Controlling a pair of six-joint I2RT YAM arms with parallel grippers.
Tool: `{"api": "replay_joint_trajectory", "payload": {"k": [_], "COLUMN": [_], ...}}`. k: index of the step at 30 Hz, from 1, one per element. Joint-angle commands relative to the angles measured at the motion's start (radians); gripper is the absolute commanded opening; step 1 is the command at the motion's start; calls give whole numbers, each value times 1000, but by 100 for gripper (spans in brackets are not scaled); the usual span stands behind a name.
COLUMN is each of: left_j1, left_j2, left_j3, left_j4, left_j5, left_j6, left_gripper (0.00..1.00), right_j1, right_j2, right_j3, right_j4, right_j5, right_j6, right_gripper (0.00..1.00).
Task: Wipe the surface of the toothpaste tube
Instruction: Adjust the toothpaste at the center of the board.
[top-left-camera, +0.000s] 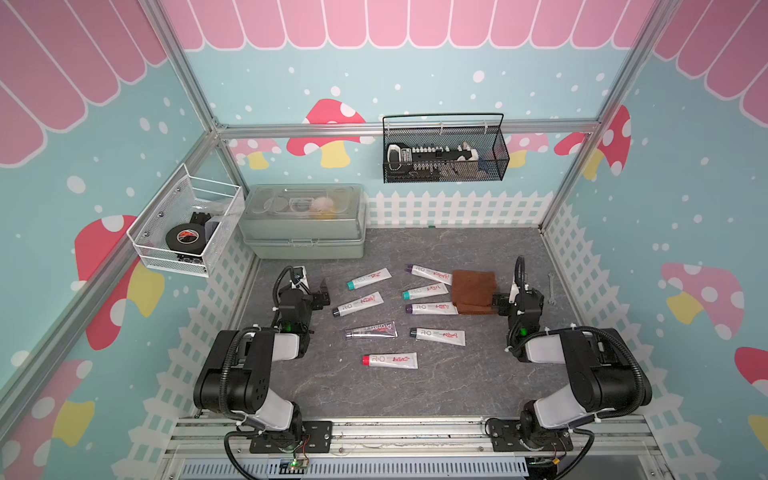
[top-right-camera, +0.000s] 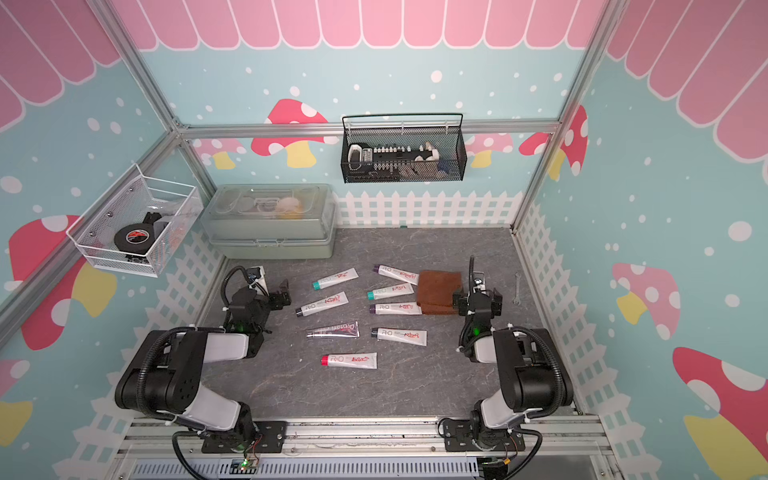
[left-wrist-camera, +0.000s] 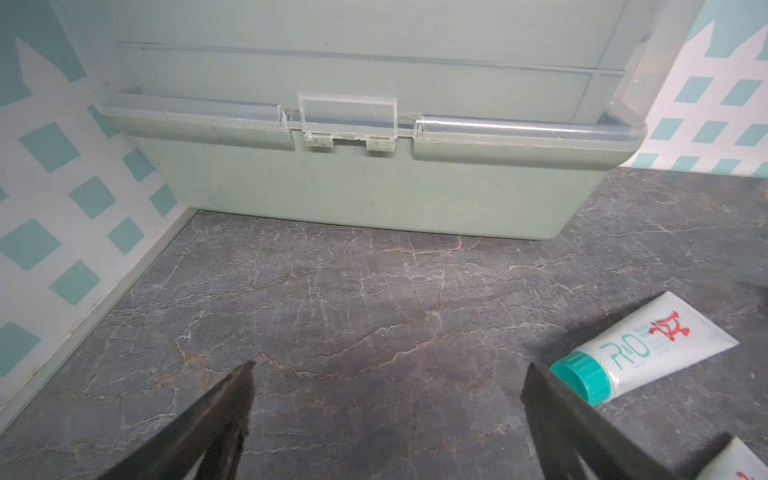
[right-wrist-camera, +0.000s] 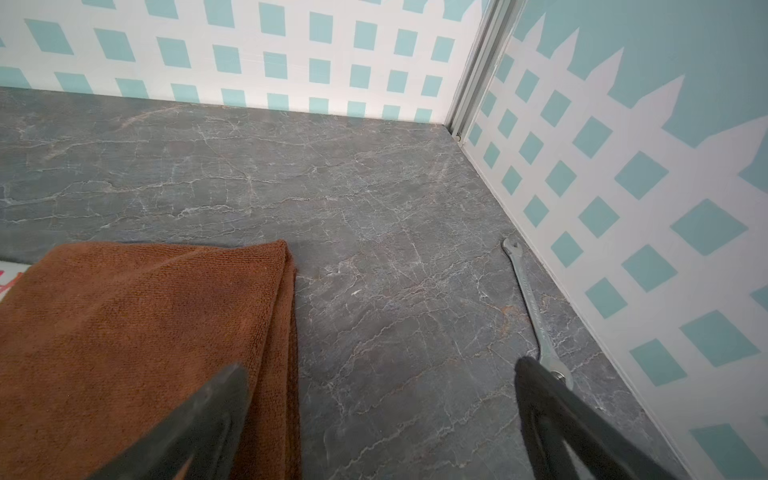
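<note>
Left gripper (left-wrist-camera: 390, 368), right gripper (right-wrist-camera: 380, 365) are held wide, empty. Brown cloth (top-left-camera: 473, 286) is laid at right's nine o'clock, presumably for pickup.

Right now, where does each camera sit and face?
Top views: high in front, looking down at the table; left arm and right arm show.
Left wrist: behind the open left gripper, facing the green box.
Right wrist: behind the open right gripper, facing the back right corner.
Shared: brown cloth and wrench, top and right wrist.
</note>
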Motion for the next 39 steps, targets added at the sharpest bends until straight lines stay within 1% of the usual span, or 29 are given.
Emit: {"api": "replay_joint_trajectory", "payload": {"k": [1, 31, 34, 35, 36, 37, 39], "left_j1": [6, 5, -10, -25, -38, -48, -62], "left_j2": [-18, -22, -65, -105, -157, -217, -277], "left_j3": [-2, -10, -47, -47, -30, 20, 152], "left_j4": [-7, -1, 36, -2, -91, -251, -553], "left_j5": [14, 13, -25, -56, -80, -120, -235], "left_j6": [-8, -6, -2, 4, 4, -24, -132], "left_gripper": [99, 99, 99, 99, 99, 99, 99], "right_j1": [-2, -2, -1, -1, 0, 0, 6], "right_j2": [-17, -19, -34, -58, -86, -125, -199], "right_j3": [-14, -14, -16, -18, -17, -6, 69], "right_j4": [14, 14, 11, -6, -31, -89, -291], "right_j5": [-6, -6, 14, 31, 35, 40, 63], "right_j6": [-19, -18, -11, -4, -3, -2, 23], "right_gripper": [99, 99, 100, 100, 100, 100, 99]}}
